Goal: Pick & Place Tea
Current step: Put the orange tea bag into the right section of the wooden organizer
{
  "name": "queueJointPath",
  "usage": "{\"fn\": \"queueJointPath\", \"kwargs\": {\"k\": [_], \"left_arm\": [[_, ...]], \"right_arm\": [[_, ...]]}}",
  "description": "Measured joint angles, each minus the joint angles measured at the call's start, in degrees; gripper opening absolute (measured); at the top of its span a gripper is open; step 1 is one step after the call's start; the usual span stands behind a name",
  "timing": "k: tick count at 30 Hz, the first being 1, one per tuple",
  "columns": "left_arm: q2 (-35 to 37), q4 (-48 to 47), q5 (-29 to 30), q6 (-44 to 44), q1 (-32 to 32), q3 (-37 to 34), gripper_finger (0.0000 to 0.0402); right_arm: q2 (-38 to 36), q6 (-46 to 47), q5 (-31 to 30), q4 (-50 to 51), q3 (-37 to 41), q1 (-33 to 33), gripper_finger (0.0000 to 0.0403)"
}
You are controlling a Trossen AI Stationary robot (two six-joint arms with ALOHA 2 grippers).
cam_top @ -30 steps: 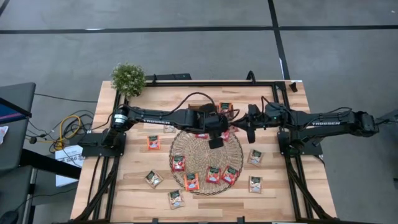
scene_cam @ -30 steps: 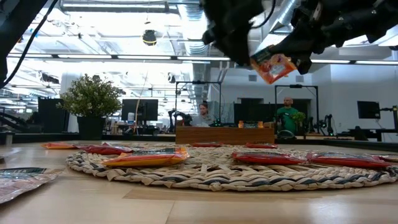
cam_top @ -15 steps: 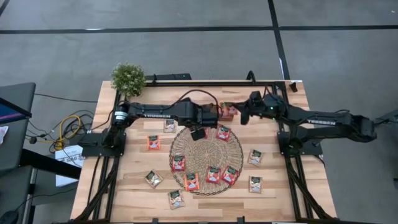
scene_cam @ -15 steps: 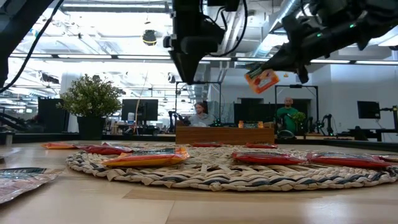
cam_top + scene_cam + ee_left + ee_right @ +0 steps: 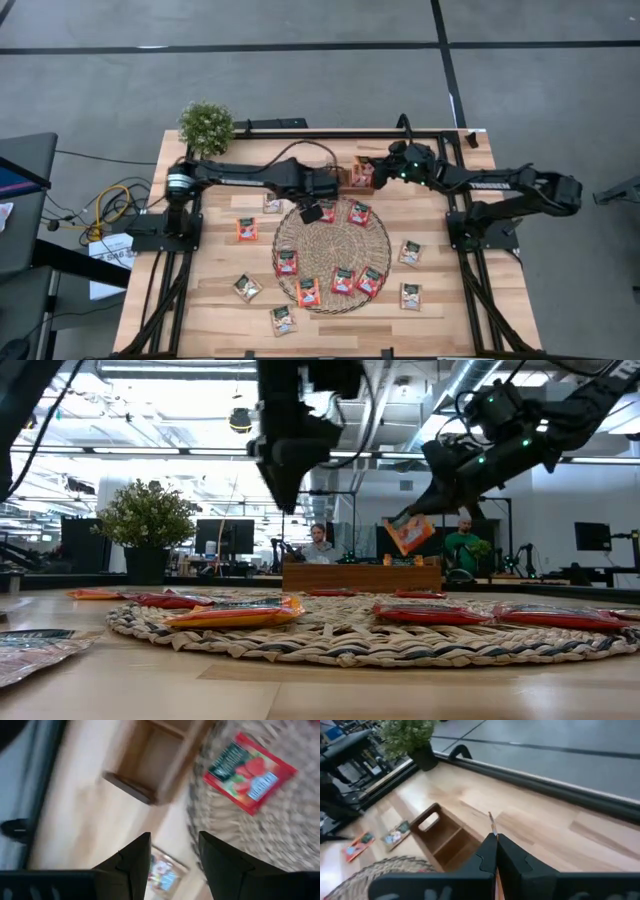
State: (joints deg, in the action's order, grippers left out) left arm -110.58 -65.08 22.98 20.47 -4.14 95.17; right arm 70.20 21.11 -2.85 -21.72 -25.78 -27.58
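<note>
Wooden table (image 5: 200,300) fills my overhead view, with a round straw mat (image 5: 333,252) at centre and tea sachets scattered on and around it. My right gripper (image 5: 372,176) is clenched on an orange sachet (image 5: 410,533), held above the small wooden tray (image 5: 357,180) at 12 o'clock of the mat. My left gripper (image 5: 311,213), parted and empty, hovers at the mat's 11 o'clock edge. I see open table at 6 o'clock.
</note>
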Motion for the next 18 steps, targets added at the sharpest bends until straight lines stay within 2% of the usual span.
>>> {"fn": "queueJointPath", "kwargs": {"k": [9, 18], "left_arm": [[21.07, 18.97, -3.79, 7.15, -0.24, -25.13, 0.0158], [37.38, 29.60, -4.19, 8.87, -0.22, -38.55, 0.0158]], "right_arm": [[6.63, -0.53, -0.02, -7.68, 0.00, 0.24, 0.0000], [13.13, 0.59, -1.25, -14.34, -0.04, 0.31, 0.0000]]}}
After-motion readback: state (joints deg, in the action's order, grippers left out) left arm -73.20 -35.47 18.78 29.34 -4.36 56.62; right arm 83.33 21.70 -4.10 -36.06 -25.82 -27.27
